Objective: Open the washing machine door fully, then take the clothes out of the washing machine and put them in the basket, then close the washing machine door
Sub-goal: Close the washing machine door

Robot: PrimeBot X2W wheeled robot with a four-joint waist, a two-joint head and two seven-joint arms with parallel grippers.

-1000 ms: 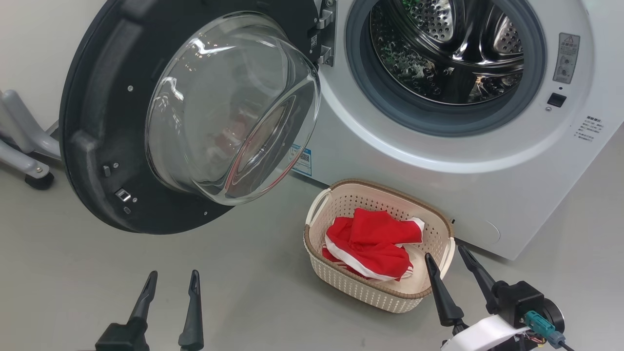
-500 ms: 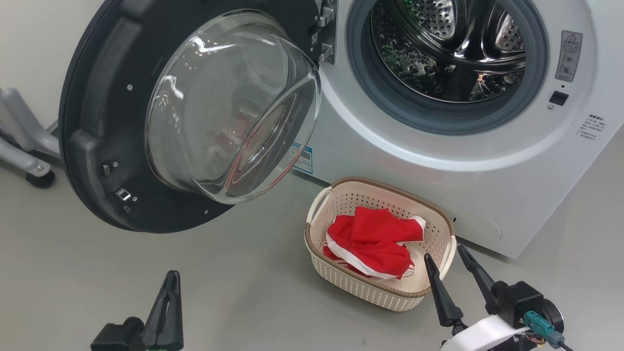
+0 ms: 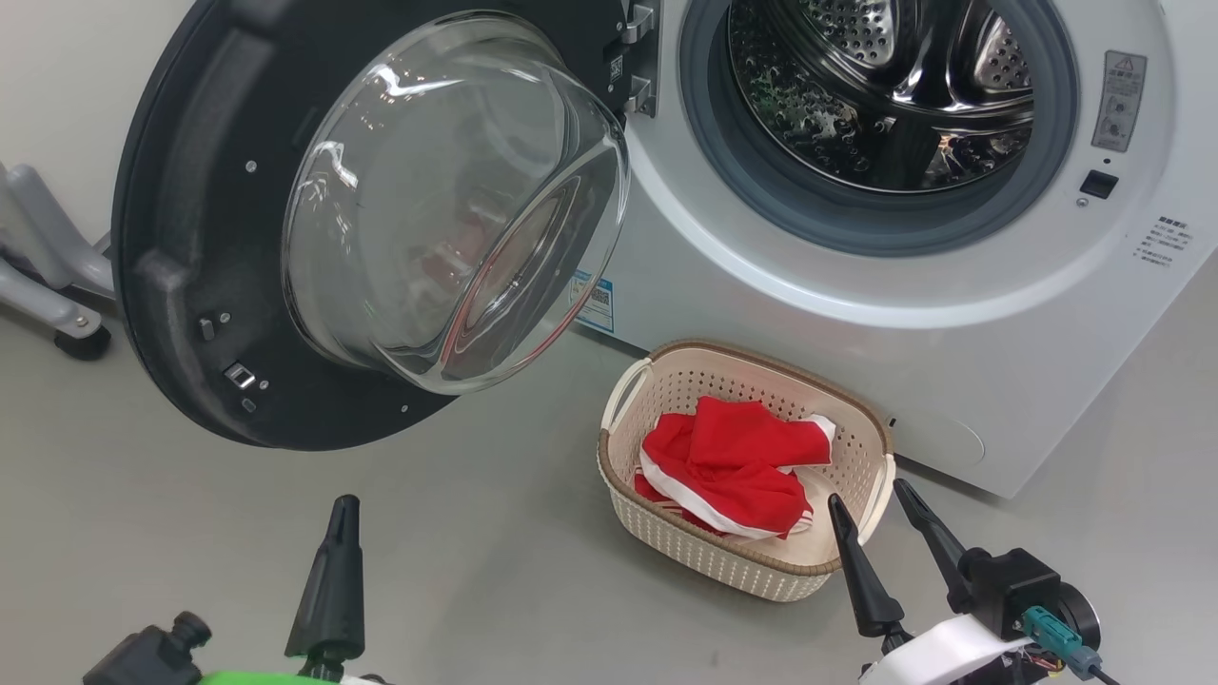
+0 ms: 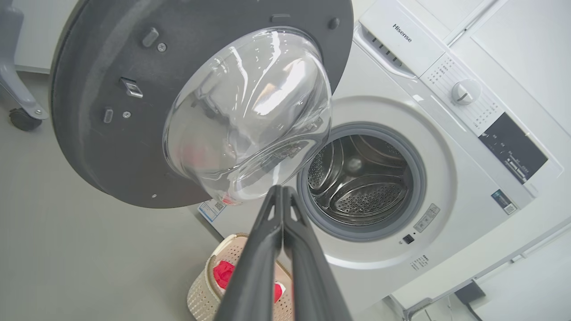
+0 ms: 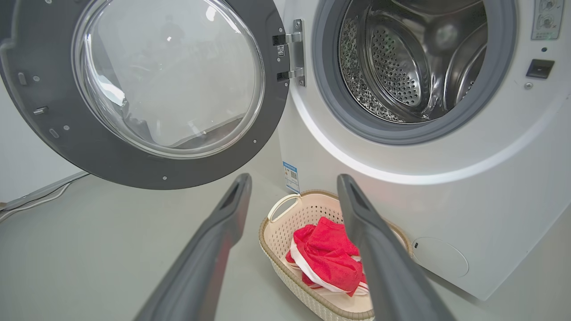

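Our left tool is now pinched shut, not open like before, our right tool is open by the basket, the clothes are in it, so we think shutting the door comes next.

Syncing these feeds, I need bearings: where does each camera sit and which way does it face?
Head view: on the head, facing forward and down at the washing machine door and basket; left gripper and right gripper below.
Left wrist view: left wrist, along shut fingers toward the drum.
Right wrist view: right wrist, along spread fingers toward the clothes.
Shared: all show that door and basket.
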